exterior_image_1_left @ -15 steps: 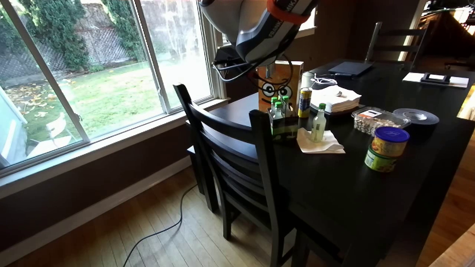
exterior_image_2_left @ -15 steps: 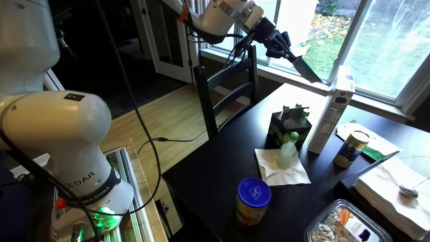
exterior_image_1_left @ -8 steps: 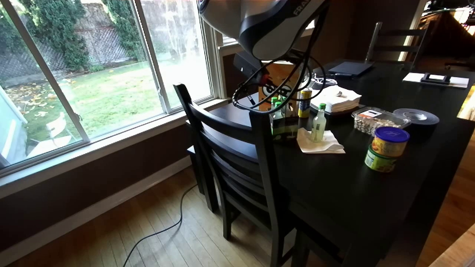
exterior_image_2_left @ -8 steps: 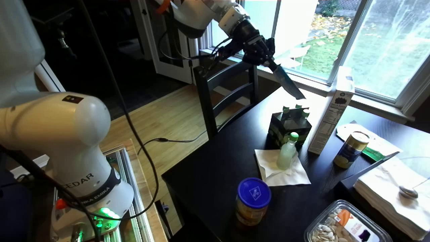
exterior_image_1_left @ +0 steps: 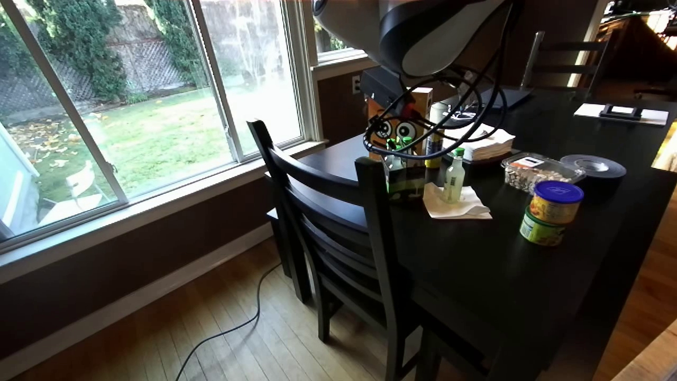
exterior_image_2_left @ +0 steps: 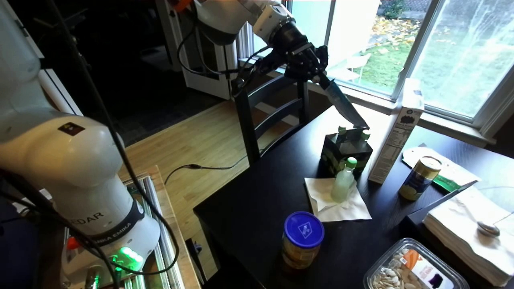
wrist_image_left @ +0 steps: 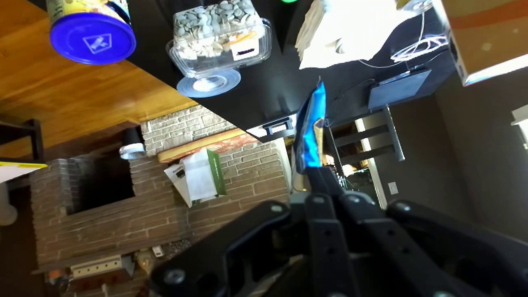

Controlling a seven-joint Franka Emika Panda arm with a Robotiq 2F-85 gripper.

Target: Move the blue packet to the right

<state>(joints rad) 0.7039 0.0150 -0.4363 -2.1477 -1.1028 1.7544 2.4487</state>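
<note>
Shifted since half a second ago, by the edge of the smooth black tabletop (exterior_image_2_left: 257, 200) where a slatted chair (exterior_image_1_left: 380, 227) stands: my rounded white arm (exterior_image_2_left: 225, 14). My black metal gripper (wrist_image_left: 311, 187) pinches one end of the glossy, crinkled blue packet (exterior_image_2_left: 345, 103), tilted across that edge's far corner in an exterior view.

Bottle carrier (exterior_image_2_left: 346, 155), box (exterior_image_2_left: 396, 141) near packet (exterior_image_2_left: 344, 103); narrow gap between box, can (exterior_image_2_left: 419, 178).
</note>
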